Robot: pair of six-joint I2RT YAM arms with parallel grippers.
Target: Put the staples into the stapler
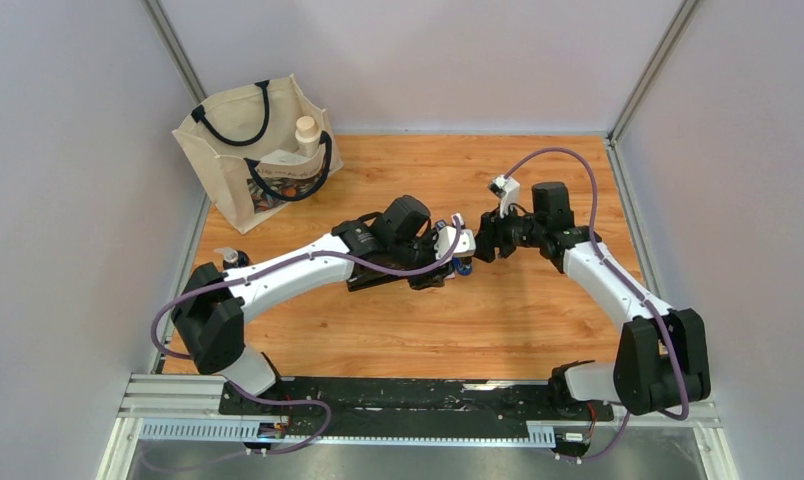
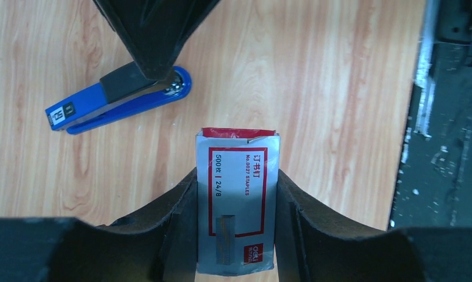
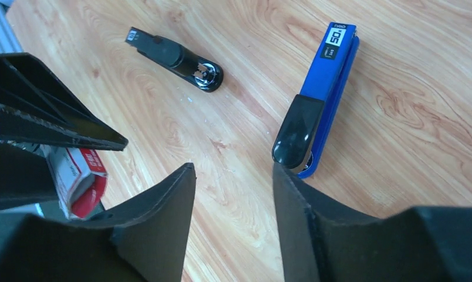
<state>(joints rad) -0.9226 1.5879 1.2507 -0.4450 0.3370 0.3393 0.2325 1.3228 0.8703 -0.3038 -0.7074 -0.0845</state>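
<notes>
A wooden tabletop (image 1: 418,330) with orange-brown grain fills the middle of the top view, enclosed by plain pale grey walls (image 1: 68,150) meeting at aluminium corner posts (image 1: 650,62). A black strip and metal rail (image 1: 178,405) run along the lower edge. Lighting is even and soft.

Two staplers lie on the table (image 3: 398,117): one blue stapler (image 3: 317,100) and one black stapler (image 3: 178,59). One box of staples (image 2: 238,200). One canvas bag (image 1: 253,150) with one bottle (image 1: 306,135) inside.

tote bag (image 1: 250,160) far-left, bottle (image 1: 306,135) inside | black stapler (image 3: 178,59) on table (image 1: 538,310)
</notes>
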